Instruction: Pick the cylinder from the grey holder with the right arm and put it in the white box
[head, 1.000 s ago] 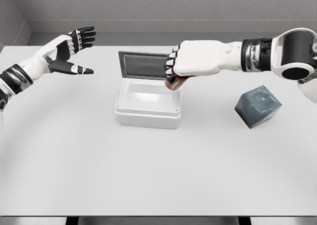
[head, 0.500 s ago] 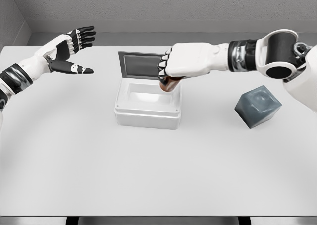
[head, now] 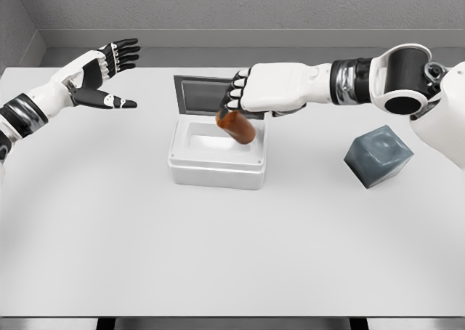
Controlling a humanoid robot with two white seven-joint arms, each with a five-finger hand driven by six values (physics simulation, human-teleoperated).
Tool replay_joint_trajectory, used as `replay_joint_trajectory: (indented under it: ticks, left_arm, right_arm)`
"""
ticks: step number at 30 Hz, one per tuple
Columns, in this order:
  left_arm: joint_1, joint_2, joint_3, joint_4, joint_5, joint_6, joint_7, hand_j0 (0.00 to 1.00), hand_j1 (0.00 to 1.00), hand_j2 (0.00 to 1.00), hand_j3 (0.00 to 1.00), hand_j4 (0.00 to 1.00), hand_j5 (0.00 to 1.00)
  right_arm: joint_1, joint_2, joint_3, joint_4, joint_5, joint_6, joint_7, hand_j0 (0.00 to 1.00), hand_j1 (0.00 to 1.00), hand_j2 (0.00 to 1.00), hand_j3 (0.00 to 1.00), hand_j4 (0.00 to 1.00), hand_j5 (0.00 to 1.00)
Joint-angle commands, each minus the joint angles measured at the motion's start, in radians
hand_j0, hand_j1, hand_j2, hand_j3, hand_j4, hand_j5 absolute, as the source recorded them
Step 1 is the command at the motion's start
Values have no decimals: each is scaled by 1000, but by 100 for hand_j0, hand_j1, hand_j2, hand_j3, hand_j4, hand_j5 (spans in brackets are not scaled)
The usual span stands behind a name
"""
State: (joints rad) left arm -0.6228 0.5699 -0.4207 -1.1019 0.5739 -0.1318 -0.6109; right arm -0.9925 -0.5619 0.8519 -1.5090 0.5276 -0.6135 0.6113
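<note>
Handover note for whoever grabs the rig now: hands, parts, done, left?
Right robot hand: over the white box, fingers against the top of the brown cylinder; cannot tell if it is gripped or released.
Left robot hand: open, raised at far left, idle.
Cylinder: tilted, over the box's open cavity, lid up behind it.
Grey holder: on the table at right, upright, turned at an angle.
Done: pick from the holder, carry to the box.
Left: confirm the cylinder settles inside, retract the right arm.

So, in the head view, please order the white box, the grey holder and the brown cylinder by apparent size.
1. white box, largest.
2. grey holder, clearly smaller.
3. cylinder, smallest, though the right hand hides part of it.
</note>
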Motion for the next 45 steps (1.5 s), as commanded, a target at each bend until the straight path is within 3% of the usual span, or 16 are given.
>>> replay_joint_trajectory:
  ticks: [1,5,8,9,11,13,15,16,19,20,21,26,27,29,31,45]
  left_arm:
    - [0,1,0,1,6,0,0,100,100,100,100,100,100]
    - [0,-8,-1,-1,6,0,0,100,100,100,100,100,100]
    - [0,-18,-7,-4,4,0,0,100,100,100,100,100,100]
    - [0,-24,-9,-4,3,1,0,100,100,100,100,100,100]
    - [2,-41,-12,-6,3,1,0,100,100,100,100,100,100]
    - [2,-62,-15,-7,1,1,0,100,100,100,100,100,100]
    - [2,-81,-15,-7,1,1,0,100,100,100,100,100,100]
    - [0,-85,-18,-7,0,1,0,100,100,100,100,100,100]
    - [-2,-94,-39,-9,1,1,0,100,100,100,100,100,100]
    - [-2,-102,-44,-9,1,1,0,100,100,100,100,100,100]
    - [-2,-107,-44,-9,1,1,0,100,100,100,100,100,100]
    - [5,-108,-52,-64,1,1,0,100,100,100,100,100,100]
    - [8,-107,-52,-68,3,1,0,100,100,100,100,100,100]
    - [12,-104,-52,-79,3,1,0,100,100,100,100,100,100]
    - [20,-96,-49,-105,6,0,0,100,100,100,100,100,100]
    - [77,-48,-41,-187,9,-23,0,100,100,100,100,100,100]
  right_arm:
    - [0,1,-2,0,-3,3,0,100,100,100,100,100,100]
    - [2,-9,-10,-26,-6,3,0,100,100,100,100,100,100]
    - [20,-134,-68,-195,-26,3,0,100,100,100,100,100,100]
    - [40,-194,-86,-240,-72,3,0,100,100,100,100,100,100]
    - [44,-303,-123,-257,-192,3,0,100,100,100,100,100,100]
    - [77,-354,-180,-257,-227,3,0,100,100,100,100,100,100]
    - [135,-403,-247,-257,-372,3,0,100,100,100,100,100,100]
    - [201,-420,-307,-257,-449,3,0,100,100,100,100,100,100]
    - [446,-404,-585,-257,-577,3,0,100,100,100,100,100,100]
    - [489,-404,-625,-257,-624,3,0,100,100,100,100,100,100]
    - [520,-404,-634,-257,-649,3,0,100,100,100,100,100,100]
    - [658,-253,-652,-243,-655,3,0,100,100,100,100,100,100]
    - [722,-219,-703,-243,-649,3,0,100,100,100,100,100,100]
    - [785,-173,-763,-237,-643,3,0,100,100,100,100,100,100]
    - [799,-171,-764,-208,-644,3,0,100,100,100,100,100,100]
    - [815,-148,-792,-185,-644,3,0,100,100,100,100,100,100]
